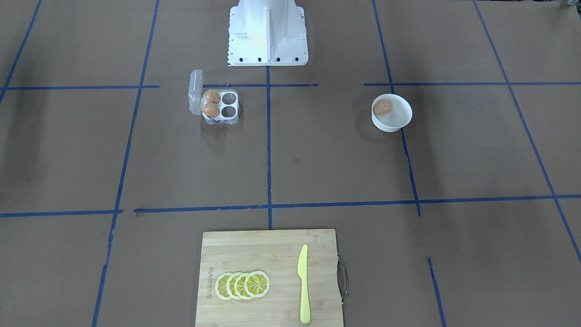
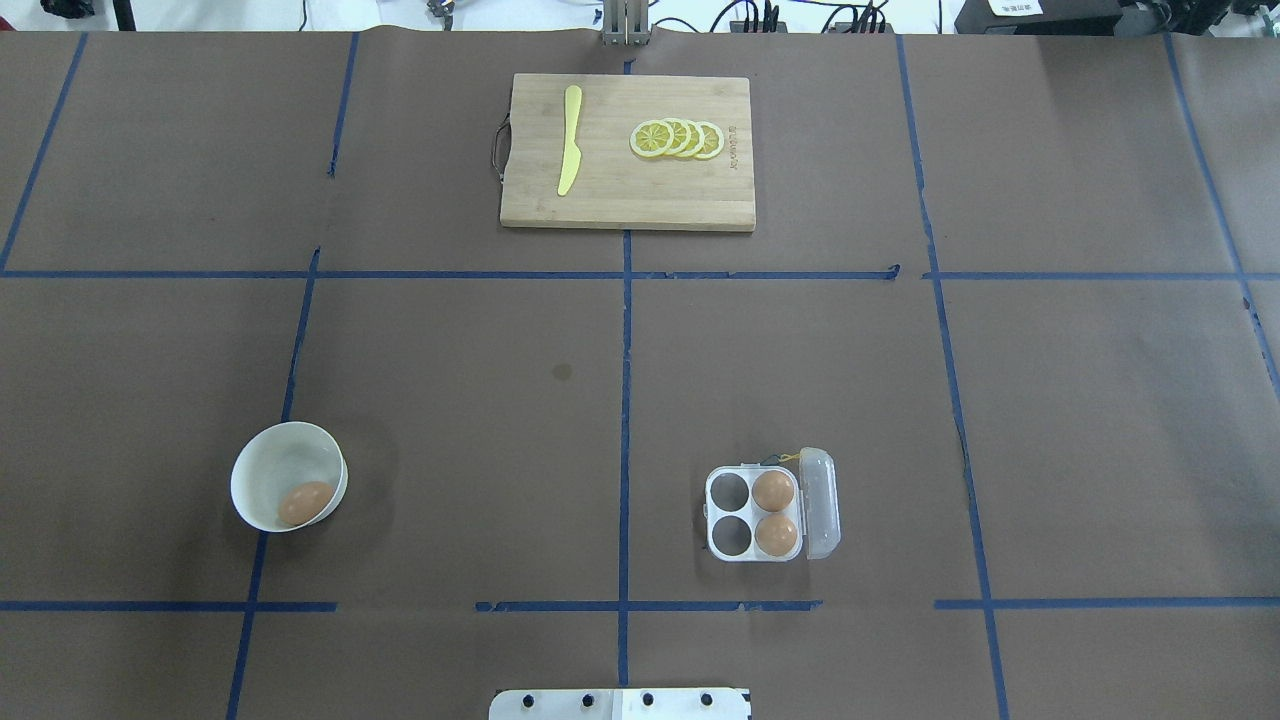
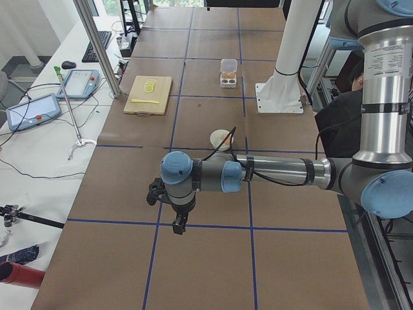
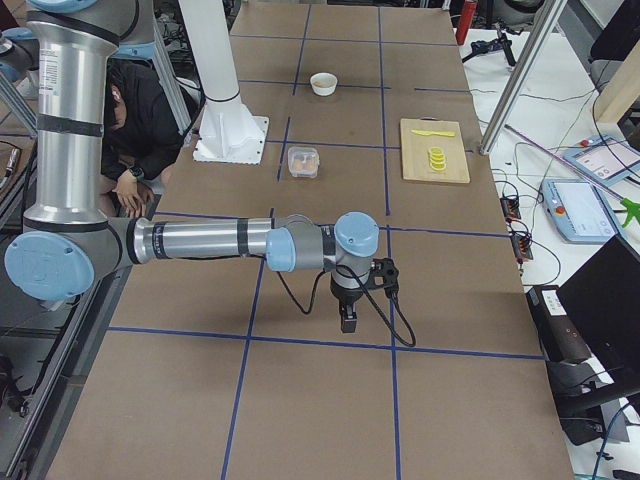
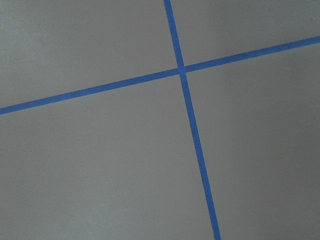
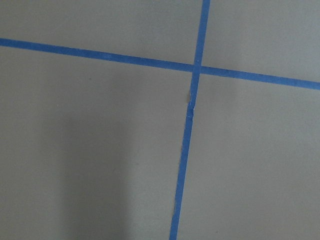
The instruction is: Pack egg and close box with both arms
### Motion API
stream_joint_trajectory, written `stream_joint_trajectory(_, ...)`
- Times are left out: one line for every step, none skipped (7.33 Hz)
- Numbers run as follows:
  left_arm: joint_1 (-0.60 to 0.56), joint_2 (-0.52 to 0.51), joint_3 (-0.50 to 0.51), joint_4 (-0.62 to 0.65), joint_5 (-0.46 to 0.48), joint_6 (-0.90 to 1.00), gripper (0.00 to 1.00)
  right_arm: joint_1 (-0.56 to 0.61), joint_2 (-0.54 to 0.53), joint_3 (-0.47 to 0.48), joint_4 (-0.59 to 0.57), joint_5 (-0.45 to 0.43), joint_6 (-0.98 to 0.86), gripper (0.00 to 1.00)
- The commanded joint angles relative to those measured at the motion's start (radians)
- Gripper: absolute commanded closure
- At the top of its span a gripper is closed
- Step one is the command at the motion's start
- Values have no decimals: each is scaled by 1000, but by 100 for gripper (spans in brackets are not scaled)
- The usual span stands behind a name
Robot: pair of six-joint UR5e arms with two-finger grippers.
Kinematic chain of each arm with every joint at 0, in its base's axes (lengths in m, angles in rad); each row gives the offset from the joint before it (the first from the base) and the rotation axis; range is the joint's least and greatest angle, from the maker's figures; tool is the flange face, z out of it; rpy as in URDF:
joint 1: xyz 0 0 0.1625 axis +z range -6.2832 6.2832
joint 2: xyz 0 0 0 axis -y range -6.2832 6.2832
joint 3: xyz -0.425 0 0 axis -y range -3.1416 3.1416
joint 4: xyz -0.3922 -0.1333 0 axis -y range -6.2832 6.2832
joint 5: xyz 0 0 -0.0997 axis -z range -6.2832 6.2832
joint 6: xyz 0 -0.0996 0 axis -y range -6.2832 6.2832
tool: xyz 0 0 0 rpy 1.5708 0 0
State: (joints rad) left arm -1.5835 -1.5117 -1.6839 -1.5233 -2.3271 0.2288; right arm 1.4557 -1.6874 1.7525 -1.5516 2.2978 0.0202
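The egg [image 2: 305, 503] lies in a round white bowl [image 2: 268, 468] on the table's left half; it also shows in the front-facing view [image 1: 382, 107]. The box [image 2: 820, 505] stands open on the right half, lid tipped up. It holds two brown eggs [image 2: 773, 491] in the cells by the lid, and two cells are empty. My left gripper [image 3: 177, 225] hangs over bare table near the table's left end, far from the bowl. My right gripper [image 4: 348, 322] hangs near the right end, far from the box [image 4: 303, 161]. I cannot tell whether either is open. The wrist views show only table and tape.
A bamboo cutting board [image 2: 630, 200] with lemon slices [image 2: 678, 139] and a yellow knife [image 2: 570, 152] lies at the table's far edge. The white pedestal [image 1: 267, 32] stands at the robot's side. Blue tape lines [image 2: 625, 400] cross the brown table cover.
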Motion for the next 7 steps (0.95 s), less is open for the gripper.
stream_joint_trajectory(0,-11,-2,0,0,0,0,0,0,2,1,2,0,0)
stream_joint_trajectory(0,-12,1,0,-2,-2,0,2,0,2,1,3,0,0)
stream_joint_trajectory(0,-12,-8,0,-2,-2,0,0,2,7,1,3,-5,0)
stream_joint_trajectory(0,-12,-7,-9,-2,0,0,0,2,24,-1,-3,-6,0)
stream_joint_trajectory(0,-12,-2,-49,-6,-3,0,0,2,22,-2,-20,-14,0)
stream_joint_trajectory(0,-15,0,-81,-5,-2,0,0,2,24,-2,-23,-16,0)
stream_joint_trajectory(0,-16,6,-139,-2,1,0,0,3,35,2,-11,-14,0)
